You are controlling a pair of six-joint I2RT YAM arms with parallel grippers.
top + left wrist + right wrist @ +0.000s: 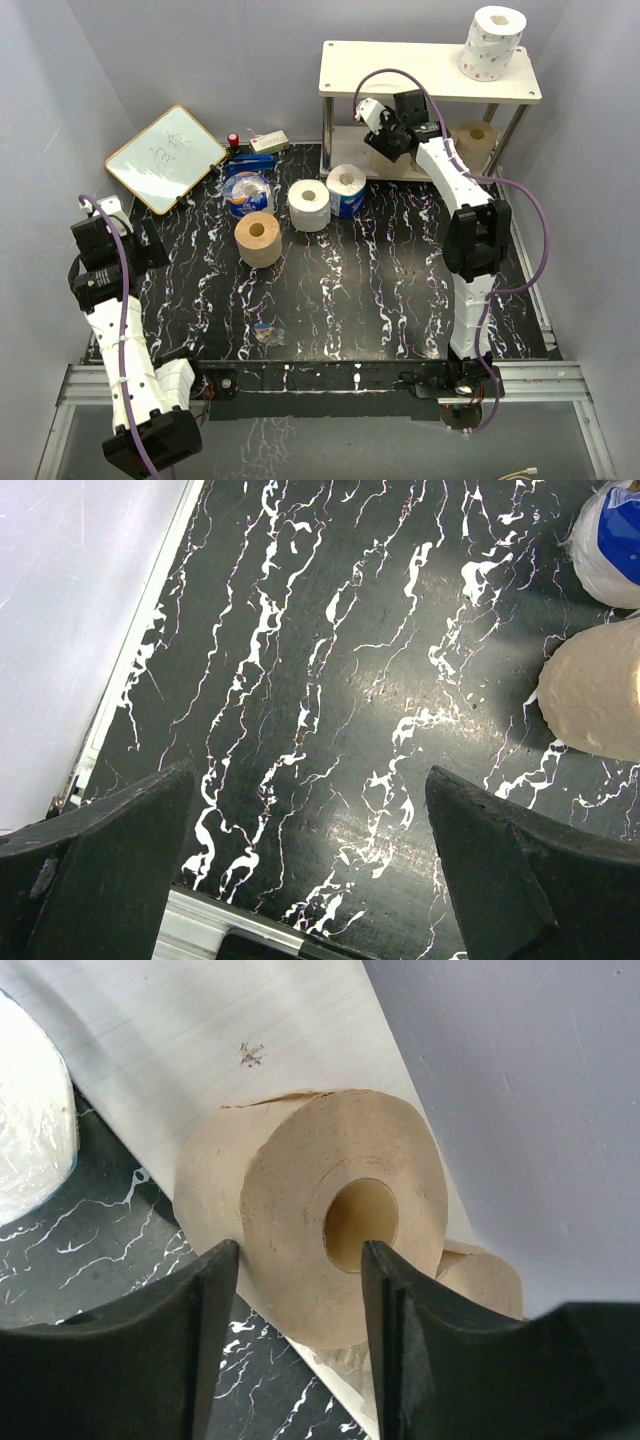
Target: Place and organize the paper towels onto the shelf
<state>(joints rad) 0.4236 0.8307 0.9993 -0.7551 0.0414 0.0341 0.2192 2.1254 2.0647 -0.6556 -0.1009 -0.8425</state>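
The shelf (pixel 400 68) stands at the back right, with the dotted white roll (pixel 492 42) upright on its top board. My right gripper (pixel 385 143) reaches the lower board (pixel 200 1050) and is opening on a tan roll (pixel 320 1210), one finger inside the core and one on the outer side. A second tan roll (pixel 476 140) stands to the right of it on that board. On the table stand a tan roll (pixel 259 238), a plain white roll (pixel 309 204) and the blue-wrapped roll (pixel 346 190). My left gripper (pixel 145 250) hovers open over bare table at the left.
A framed whiteboard (pixel 165 157) leans at the back left, with small clutter (pixel 262 143) beside it. A crinkled blue-and-clear packet (pixel 246 192) sits by the rolls. A small scrap (pixel 267 333) lies near the front. The table's left rim (pixel 120 690) is under my left gripper (pixel 310 850).
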